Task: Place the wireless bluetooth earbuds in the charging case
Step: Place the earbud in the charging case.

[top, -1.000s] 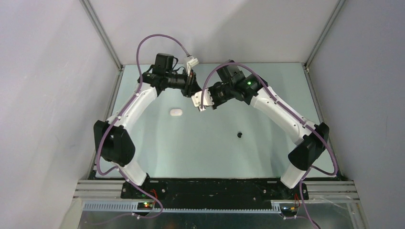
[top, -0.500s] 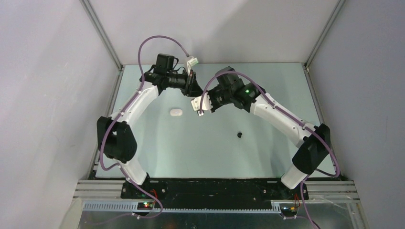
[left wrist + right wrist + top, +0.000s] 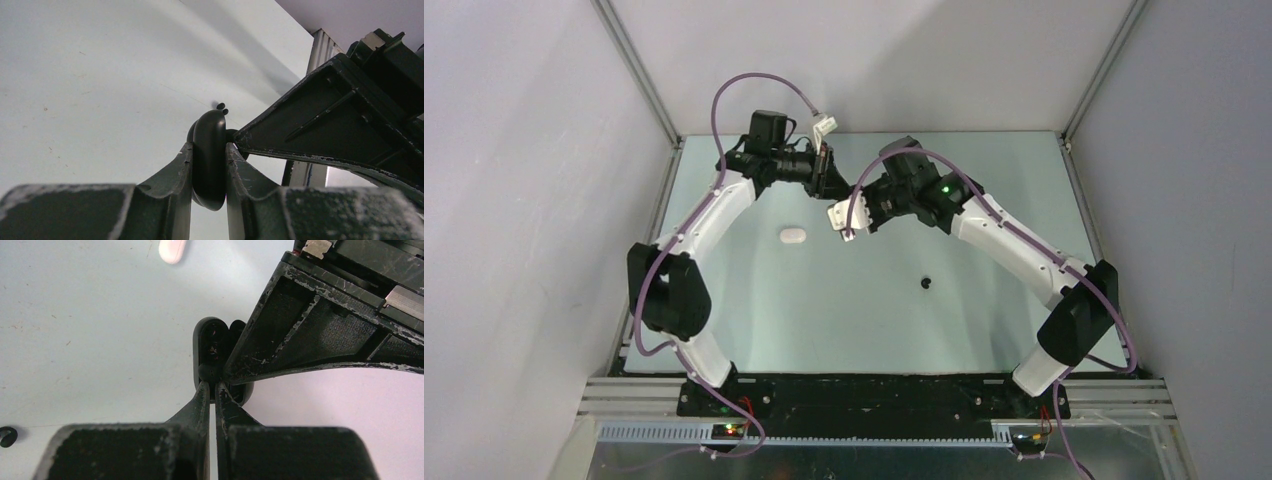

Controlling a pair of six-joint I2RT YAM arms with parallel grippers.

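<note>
Here, the left hand (image 3: 209, 155) clamps the open black case (image 3: 210, 127), the right hand (image 3: 210, 385) pinched shut at its mouth.

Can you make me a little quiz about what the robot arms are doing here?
1. What colour is the charging case pinched in the left pincer? A white, B black, C red.
2. True or false: the right pincer is lifting the white case into the air.
3. Fill in the gap: a tiny black earbud lies all by itself on the ____.

Key:
1. B.
2. False. The white case lies on the table, and the right pincer is shut with its tips at the charging case.
3. table.
</note>
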